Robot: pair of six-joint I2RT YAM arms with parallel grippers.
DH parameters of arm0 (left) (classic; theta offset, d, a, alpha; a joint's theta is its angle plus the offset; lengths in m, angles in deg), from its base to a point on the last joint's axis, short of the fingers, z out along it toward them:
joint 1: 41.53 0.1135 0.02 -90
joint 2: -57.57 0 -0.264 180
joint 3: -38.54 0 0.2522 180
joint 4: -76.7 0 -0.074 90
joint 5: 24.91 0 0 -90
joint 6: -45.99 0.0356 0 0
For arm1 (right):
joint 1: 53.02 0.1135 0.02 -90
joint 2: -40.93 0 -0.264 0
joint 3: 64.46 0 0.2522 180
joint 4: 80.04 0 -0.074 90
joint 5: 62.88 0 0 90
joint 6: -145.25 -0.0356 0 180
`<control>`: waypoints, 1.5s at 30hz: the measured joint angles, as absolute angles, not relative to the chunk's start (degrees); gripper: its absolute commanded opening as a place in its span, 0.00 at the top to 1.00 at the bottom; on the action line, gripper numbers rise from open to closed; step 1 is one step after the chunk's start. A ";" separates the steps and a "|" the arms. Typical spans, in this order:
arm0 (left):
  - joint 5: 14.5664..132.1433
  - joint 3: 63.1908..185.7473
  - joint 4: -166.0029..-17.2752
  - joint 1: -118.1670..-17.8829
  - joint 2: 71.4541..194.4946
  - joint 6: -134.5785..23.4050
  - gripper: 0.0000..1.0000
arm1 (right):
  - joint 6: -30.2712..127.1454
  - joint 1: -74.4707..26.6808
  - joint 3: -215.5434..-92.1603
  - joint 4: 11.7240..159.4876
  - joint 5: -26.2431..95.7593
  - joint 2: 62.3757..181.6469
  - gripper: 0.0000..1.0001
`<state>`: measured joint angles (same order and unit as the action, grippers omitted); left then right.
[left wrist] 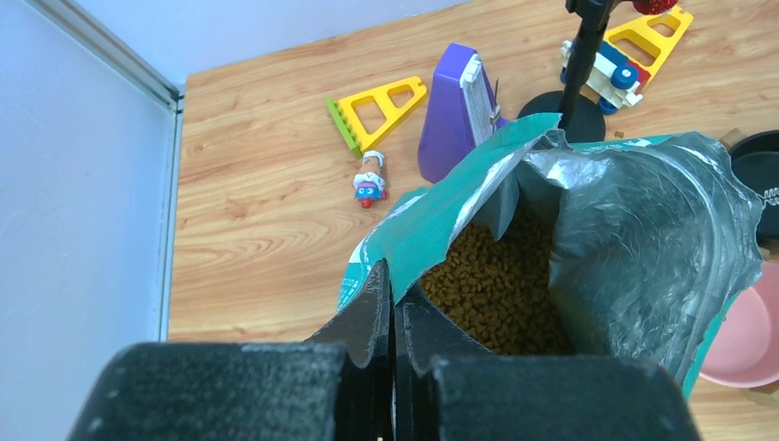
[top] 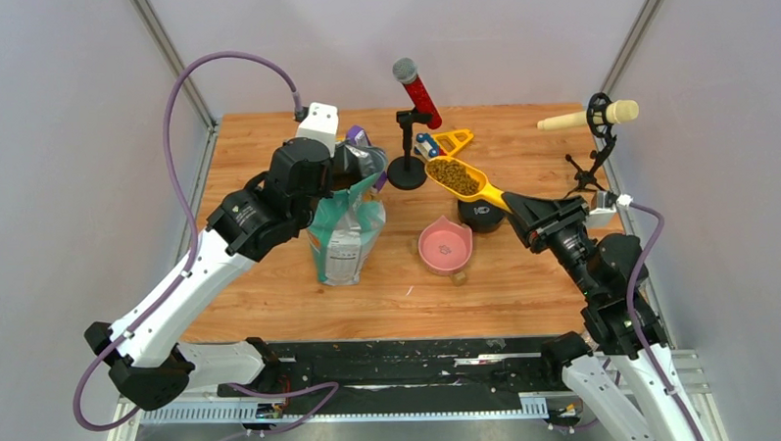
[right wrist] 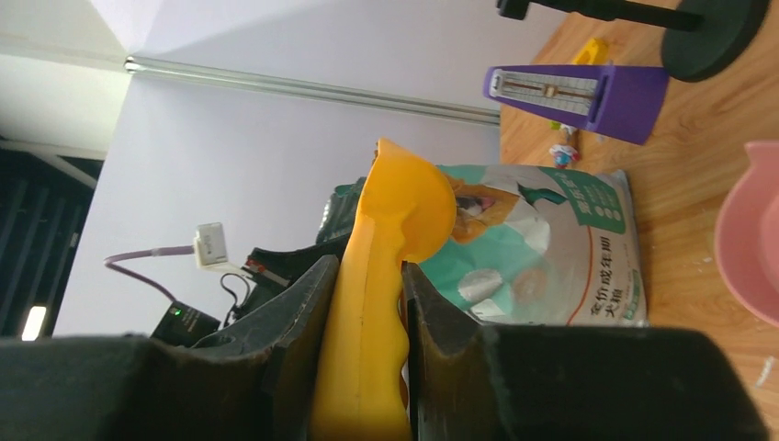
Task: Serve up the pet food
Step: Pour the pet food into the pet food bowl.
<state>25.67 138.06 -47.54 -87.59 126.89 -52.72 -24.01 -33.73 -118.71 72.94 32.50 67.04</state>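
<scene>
The teal bag [top: 346, 232] stands upright left of the table's centre. My left gripper [top: 341, 173] is shut on its rim [left wrist: 397, 276] and holds it open; brown pet food [left wrist: 496, 285] shows inside. My right gripper [top: 521, 209] is shut on the handle of a yellow scoop [top: 461, 179] full of pet food [top: 452, 175], held in the air right of the bag and beyond the pink bowl [top: 445, 246]. In the right wrist view the scoop [right wrist: 386, 276] shows from below between my fingers, with the bag [right wrist: 542, 248] behind it.
A black microphone stand [top: 407, 161] with a red microphone stands behind the scoop. A black bowl [top: 482, 215] sits under my right gripper. A purple metronome [left wrist: 459, 110], yellow toy pieces [left wrist: 377, 110] and a small figure [left wrist: 369, 184] lie behind the bag. A pale wooden rod in a black stand is at the right edge.
</scene>
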 measured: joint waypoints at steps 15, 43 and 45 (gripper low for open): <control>26.29 135.65 -52.15 -87.61 127.00 -53.72 1.00 | -26.24 -33.73 -111.10 64.84 30.32 59.00 1.00; 31.95 131.02 -57.15 -87.59 124.44 -54.29 1.00 | -25.91 -33.84 -101.40 48.77 24.31 54.86 1.00; 34.11 129.42 -58.73 -87.59 123.50 -54.29 1.00 | -24.54 -33.84 -101.46 48.77 23.57 56.48 1.00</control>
